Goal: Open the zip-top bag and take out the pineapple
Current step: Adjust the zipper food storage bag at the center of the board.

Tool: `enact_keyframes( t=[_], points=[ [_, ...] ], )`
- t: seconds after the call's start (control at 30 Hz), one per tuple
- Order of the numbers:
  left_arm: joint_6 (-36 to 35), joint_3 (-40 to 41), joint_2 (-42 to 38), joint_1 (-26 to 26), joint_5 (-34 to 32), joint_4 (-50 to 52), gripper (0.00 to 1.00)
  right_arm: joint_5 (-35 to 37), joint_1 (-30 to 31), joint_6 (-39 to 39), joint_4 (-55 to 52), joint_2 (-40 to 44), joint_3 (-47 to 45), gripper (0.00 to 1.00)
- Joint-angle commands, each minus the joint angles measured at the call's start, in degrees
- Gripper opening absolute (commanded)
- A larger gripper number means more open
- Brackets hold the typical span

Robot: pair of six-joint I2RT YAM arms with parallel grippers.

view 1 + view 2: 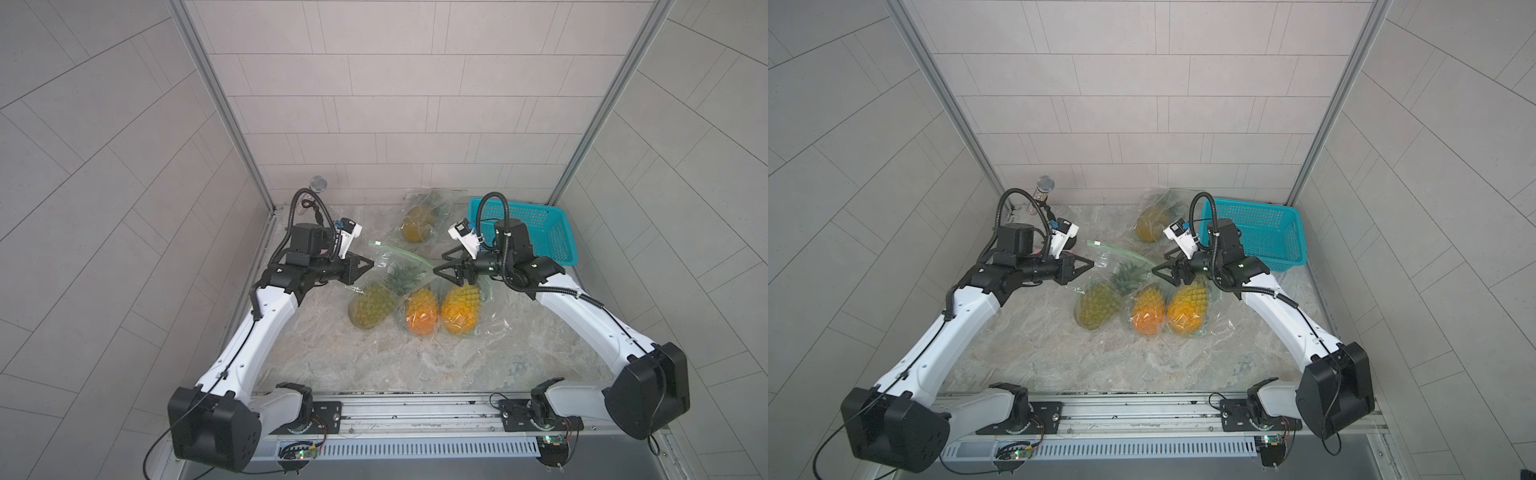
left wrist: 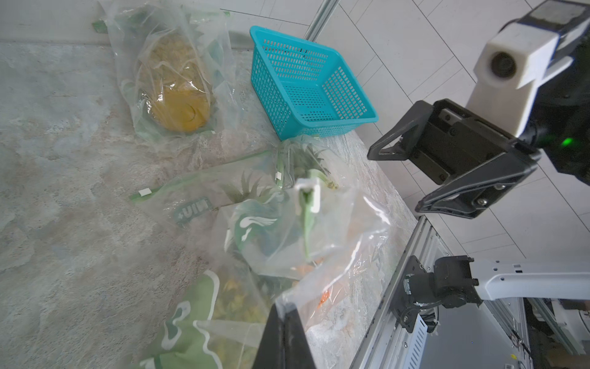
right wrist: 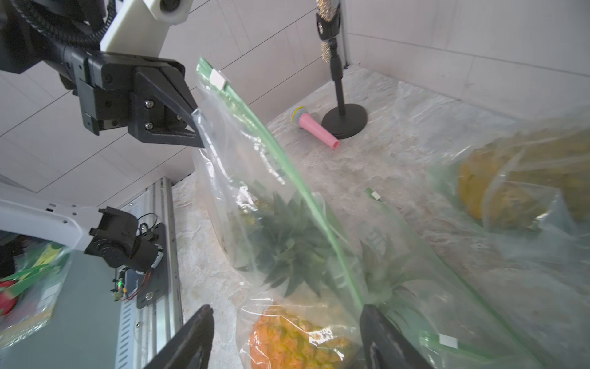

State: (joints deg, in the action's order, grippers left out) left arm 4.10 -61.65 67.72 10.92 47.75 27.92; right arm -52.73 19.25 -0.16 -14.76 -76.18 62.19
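- counter (image 1: 374,365): marbled top. Four bagged pineapples lie on it, three clustered mid-counter and one by the far edge.
- basket (image 1: 557,232): teal mesh, upright in the far right corner.
- zip-top bag (image 3: 242,153): leftmost of the mid-counter cluster. One top corner is lifted off the counter, and the green zip strip (image 3: 287,179) slants down from there toward the right gripper. Cannot tell whether the zip is sealed.
- pineapple (image 1: 370,307): greenish, inside this bag, on its side, crown toward the far right corner.
- orange pineapples (image 1: 422,311): two, bagged, just beside it toward the right edge.
- far pineapple (image 1: 417,224): bagged, near the basket.
- left gripper (image 1: 371,263): jaws pinched tight on the bag's lifted corner.
- right gripper (image 1: 439,264): jaws apart, holding nothing, at the low end of the zip strip.
- microphone stand (image 3: 344,119): far left corner.
- pink toy microphone (image 3: 314,127): lying just beside the stand's base.
- white slider (image 3: 217,78): at the strip's raised end.
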Motion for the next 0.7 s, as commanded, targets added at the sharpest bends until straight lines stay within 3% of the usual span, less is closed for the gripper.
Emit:
enact_keyframes(
  t=[0.0, 0.2, 0.33, 0.67],
  points=[
    [-3.11, -0.39, -2.43, 0.24, 4.48, -2.83, 0.0, -4.8, 0.53, -4.36, -1.11, -1.2, 1.17, 0.73],
    [-3.81, 0.12, -2.85, 0.26, 7.33, -3.31, 0.0, -0.69, 0.54, -4.77, -0.21, -5.69, 3.8, 0.72],
    [-4.04, 0.3, -2.69, 0.25, 8.82, -3.49, 0.0, -1.41, 0.43, -5.39, -0.66, -9.5, 6.62, 0.67],
    [-4.36, 0.39, -3.21, 0.25, 10.42, -3.93, 0.0, -7.13, 0.38, -8.31, -3.6, -15.14, 9.77, 0.66]
  ],
)
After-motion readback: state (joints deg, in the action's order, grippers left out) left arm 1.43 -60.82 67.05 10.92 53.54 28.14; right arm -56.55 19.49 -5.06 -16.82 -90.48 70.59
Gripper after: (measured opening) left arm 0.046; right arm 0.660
